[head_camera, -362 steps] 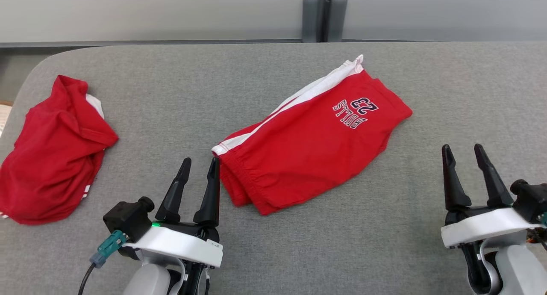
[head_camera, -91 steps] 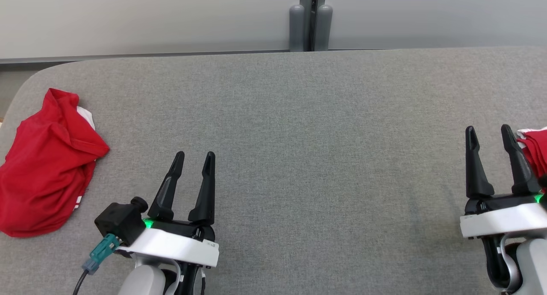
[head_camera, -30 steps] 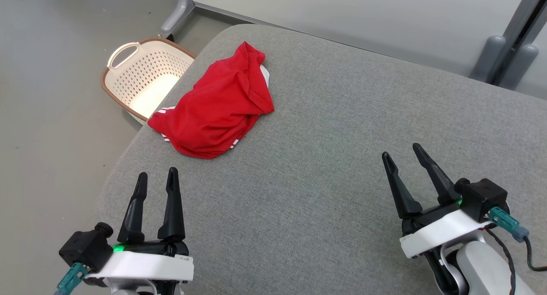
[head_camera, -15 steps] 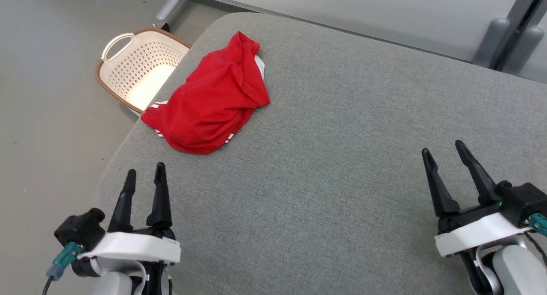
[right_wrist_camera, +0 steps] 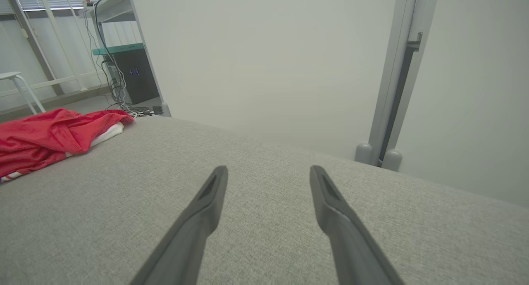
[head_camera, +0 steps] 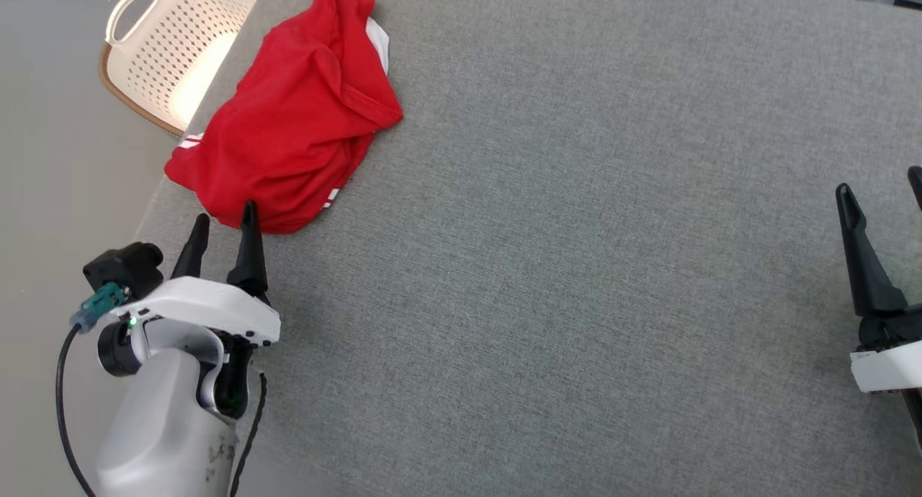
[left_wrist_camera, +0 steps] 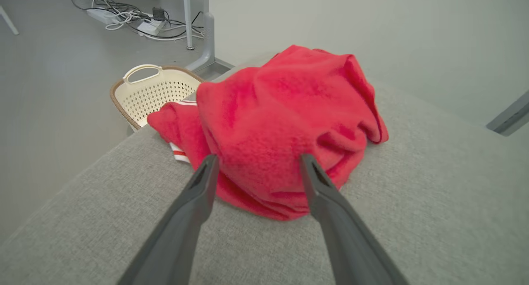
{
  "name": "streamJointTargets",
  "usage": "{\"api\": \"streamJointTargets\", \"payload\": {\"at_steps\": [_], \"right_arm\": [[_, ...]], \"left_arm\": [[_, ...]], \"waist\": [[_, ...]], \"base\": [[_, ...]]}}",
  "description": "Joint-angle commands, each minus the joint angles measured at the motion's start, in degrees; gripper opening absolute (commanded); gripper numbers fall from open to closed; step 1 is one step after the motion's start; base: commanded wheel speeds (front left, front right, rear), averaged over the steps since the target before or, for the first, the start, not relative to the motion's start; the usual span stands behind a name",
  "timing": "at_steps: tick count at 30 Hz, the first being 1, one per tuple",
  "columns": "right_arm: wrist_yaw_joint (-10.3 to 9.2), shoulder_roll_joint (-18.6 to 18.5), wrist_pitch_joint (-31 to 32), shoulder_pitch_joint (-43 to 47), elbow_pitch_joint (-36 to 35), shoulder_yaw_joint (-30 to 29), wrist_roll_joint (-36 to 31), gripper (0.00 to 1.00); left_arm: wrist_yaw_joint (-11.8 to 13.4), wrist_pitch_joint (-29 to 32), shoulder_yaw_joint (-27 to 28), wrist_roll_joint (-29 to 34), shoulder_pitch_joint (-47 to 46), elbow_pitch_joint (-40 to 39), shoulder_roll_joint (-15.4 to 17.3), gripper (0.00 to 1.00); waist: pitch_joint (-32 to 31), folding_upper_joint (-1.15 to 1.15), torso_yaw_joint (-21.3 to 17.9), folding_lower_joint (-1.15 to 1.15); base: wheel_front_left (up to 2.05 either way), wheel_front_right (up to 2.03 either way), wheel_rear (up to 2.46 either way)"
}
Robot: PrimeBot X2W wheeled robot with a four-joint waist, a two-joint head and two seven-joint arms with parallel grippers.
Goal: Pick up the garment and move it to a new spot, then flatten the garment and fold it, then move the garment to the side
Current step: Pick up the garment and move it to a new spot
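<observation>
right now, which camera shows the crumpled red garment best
Head view: nearly the whole garment shows from above. Left wrist view gives its near side close up; right wrist view catches a cropped part at its left edge.

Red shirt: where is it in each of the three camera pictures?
Head view: red shirt upper left, by the left fingers.
Left wrist view: red shirt in the middle, behind the left fingers.
Right wrist view: red shirt at the far left edge.
Shared landmark: the grey table under it.
</observation>
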Motion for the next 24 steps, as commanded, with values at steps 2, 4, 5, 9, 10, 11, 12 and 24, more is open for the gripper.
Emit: {"api": "streamJointTargets", "payload": {"at_steps": [2,4,5,9,10,11,12,24], "right_arm": [[0.0,-0.5,1.5,0.7,-2.3,-0.7,-0.4,1.0],[0.0,-0.7,2.2,0.7,-3.6,-0.9,-0.6,1.0],[0.0,-0.8,2.6,0.7,-4.2,-0.9,-0.7,1.0],[0.0,-1.3,3.4,0.4,-5.6,-1.1,-1.1,1.0],[0.0,-1.4,3.6,0.3,-5.9,-1.2,-1.1,1.0],[0.0,-1.4,3.6,0.3,-5.9,-1.2,-1.1,1.0],[0.0,-1.4,3.8,0.2,-6.0,-1.2,-1.2,1.0],[0.0,2.3,-1.0,-1.2,-0.7,0.9,-0.6,1.0]], "left_arm": [[-0.3,0.2,0.2,-0.2,-4.3,4.3,1.1,1.0],[-0.7,0.7,0.2,-0.9,-7.0,7.4,1.5,1.0],[-0.9,0.9,0.1,-1.1,-8.2,8.9,1.8,1.0],[-1.2,1.1,-0.9,-0.5,-12.6,14.2,2.9,1.0],[-1.3,1.4,-1.2,-0.6,-13.7,15.5,3.1,1.0],[-1.3,1.4,-1.2,-0.6,-13.7,15.5,3.1,1.0],[-1.4,1.5,-1.7,-0.2,-14.5,16.7,3.4,1.0],[-1.9,-2.4,-4.7,1.6,-18.6,15.7,7.5,0.0]], "waist": [[3.3,0.0,-1.2,0.0],[4.4,0.0,-1.5,0.0],[4.9,0.0,-1.7,0.0],[6.5,0.0,-2.5,0.0],[6.8,0.0,-2.7,0.0],[6.8,0.0,-2.7,0.0],[6.9,0.0,-2.9,0.0],[0.8,0.0,-7.4,0.0]], "base": [[0.0,0.0,0.0],[0.0,0.0,0.0],[0.0,0.0,0.0],[0.0,0.0,0.0],[0.0,0.0,0.0],[0.0,0.0,0.0],[0.0,0.0,0.0],[0.0,0.0,0.0]]}}
